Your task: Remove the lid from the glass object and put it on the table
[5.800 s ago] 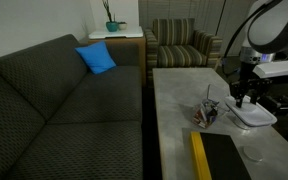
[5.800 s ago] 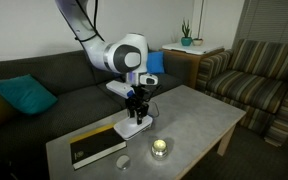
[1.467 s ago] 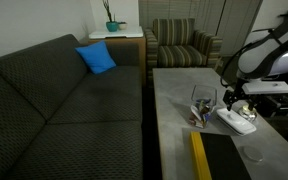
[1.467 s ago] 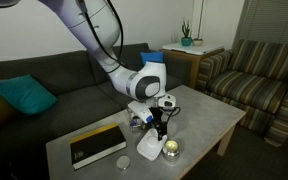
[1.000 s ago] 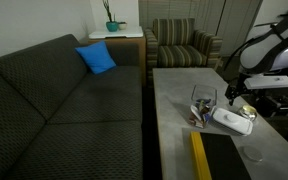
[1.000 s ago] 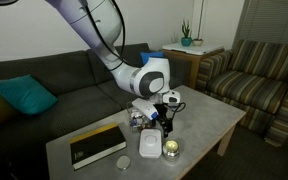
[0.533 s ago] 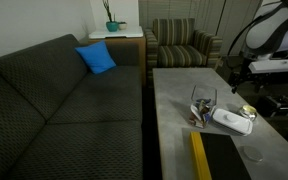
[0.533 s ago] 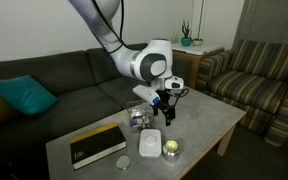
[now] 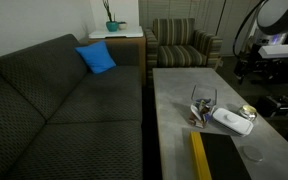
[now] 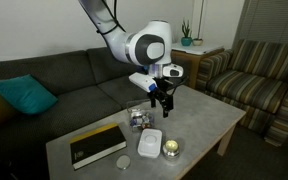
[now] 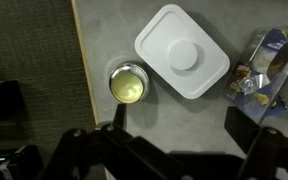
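Lid: is showing plain white.
Glass object: is showing clear, with dark and reddish bits inside.
Tabletop: is presenting light grey, mottled like concrete.
Round item: is showing pale yellow.
Panel: is showing black with a yellow edge.
Sofa: is reading dark grey, finely flecked.
Cushion: is showing blue.
Armchair: is wearing olive-and-tan stripes.

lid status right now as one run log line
lid: flat on table, beside glass object | glass object: uncovered | gripper: open, empty, above table | step: placement looks done
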### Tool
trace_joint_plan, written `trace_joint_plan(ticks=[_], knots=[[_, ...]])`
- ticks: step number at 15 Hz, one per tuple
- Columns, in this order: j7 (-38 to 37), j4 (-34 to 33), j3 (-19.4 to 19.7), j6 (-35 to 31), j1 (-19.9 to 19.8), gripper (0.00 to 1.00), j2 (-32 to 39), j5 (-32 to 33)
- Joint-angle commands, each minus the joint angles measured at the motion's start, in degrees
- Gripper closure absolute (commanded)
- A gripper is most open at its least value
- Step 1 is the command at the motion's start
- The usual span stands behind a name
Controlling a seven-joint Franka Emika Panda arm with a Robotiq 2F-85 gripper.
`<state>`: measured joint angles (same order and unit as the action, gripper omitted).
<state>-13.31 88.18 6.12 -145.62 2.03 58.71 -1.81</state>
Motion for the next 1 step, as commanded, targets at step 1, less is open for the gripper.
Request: trace_joint_plan(ticks=[1], knots=[[0.53,5.62,-0.97,-0.11,-0.57,0.0,-4.22,-0.75]])
